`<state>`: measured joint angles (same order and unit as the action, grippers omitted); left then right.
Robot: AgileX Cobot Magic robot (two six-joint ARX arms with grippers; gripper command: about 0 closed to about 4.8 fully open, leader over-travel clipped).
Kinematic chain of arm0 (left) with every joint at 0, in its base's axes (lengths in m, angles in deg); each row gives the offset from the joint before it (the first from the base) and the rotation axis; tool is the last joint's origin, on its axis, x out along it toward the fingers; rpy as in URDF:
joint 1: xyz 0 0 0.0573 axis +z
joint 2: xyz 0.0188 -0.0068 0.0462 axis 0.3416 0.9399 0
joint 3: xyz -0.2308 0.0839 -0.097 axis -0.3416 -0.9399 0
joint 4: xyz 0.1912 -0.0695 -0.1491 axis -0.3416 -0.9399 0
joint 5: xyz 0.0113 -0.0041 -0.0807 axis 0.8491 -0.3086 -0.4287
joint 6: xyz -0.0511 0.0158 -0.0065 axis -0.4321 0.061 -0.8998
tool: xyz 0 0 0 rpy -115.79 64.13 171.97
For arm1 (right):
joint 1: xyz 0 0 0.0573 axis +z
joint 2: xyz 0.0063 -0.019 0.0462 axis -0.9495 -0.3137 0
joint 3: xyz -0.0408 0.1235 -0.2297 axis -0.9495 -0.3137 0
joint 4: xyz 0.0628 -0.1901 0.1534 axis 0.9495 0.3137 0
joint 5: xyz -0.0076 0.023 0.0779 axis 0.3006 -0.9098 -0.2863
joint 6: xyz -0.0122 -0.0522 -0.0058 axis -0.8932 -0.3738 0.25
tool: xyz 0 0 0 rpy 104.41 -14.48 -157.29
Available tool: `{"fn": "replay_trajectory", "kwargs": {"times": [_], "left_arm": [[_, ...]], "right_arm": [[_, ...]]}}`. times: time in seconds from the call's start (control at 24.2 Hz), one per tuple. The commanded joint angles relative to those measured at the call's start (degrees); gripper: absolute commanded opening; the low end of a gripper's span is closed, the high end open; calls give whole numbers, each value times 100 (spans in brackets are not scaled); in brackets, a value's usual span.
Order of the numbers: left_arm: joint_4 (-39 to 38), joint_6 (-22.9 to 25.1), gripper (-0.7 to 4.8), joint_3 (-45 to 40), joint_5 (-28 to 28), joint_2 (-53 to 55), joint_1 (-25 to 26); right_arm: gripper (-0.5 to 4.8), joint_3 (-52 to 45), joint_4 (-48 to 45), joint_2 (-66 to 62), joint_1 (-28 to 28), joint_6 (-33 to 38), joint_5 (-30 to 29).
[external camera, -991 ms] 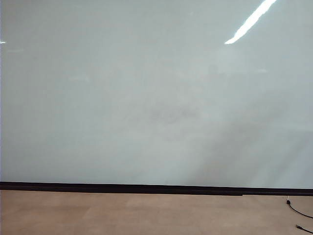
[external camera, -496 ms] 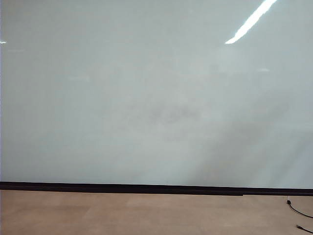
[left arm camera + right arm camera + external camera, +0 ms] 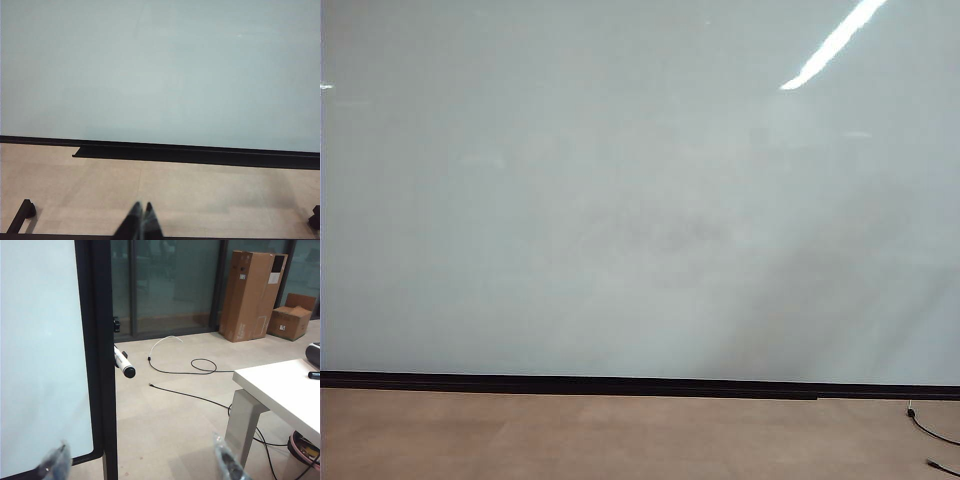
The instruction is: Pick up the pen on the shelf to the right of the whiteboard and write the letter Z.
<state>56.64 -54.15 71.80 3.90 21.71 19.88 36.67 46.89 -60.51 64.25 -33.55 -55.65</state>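
Whiteboard (image 3: 620, 190): very large, glossy, pale grey-white, filling most of the exterior view, with a thin black strip along its lower edge above the tan floor (image 3: 570, 440); its surface is unmarked apart from a faint smudge near the middle and a bright light reflection at upper right. In the right wrist view its black side frame (image 3: 100, 340) stands upright. Cardboard boxes (image 3: 252, 290): one tall and one low, standing against dark glass doors well beyond the board. White desk (image 3: 280, 390): one corner shows near the right hand, with a small dark object at its edge. Black cables (image 3: 190, 370): loose on the floor between board and boxes. Pen (image 3: 122, 362): slim white marker with a dark end, sticking out just beside the board's side frame; what it rests on is hidden. Right hand (image 3: 142, 465): fingers spread wide, holding nothing, near the board's edge and well short of the pen. Left hand (image 3: 140, 225): fingertips pressed together, holding nothing, pointing toward the board's lower edge above the floor.
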Motion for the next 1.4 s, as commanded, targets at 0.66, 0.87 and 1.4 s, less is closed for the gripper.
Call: {"fn": "replay_trajectory", "kwargs": {"times": [0.66,0.87,1.4], "left_arm": [[63,26,-4,13,-2,2,-2],[63,26,-5,13,-2,2,0],[63,26,-5,13,-2,2,0]], "right_arm": [[375,302,-2052,-2249,-146,-118,-299],[401,391,-2855,-3344,-702,-111,-1036],[401,391,-4524,-4970,-1248,-127,-1818]]}}
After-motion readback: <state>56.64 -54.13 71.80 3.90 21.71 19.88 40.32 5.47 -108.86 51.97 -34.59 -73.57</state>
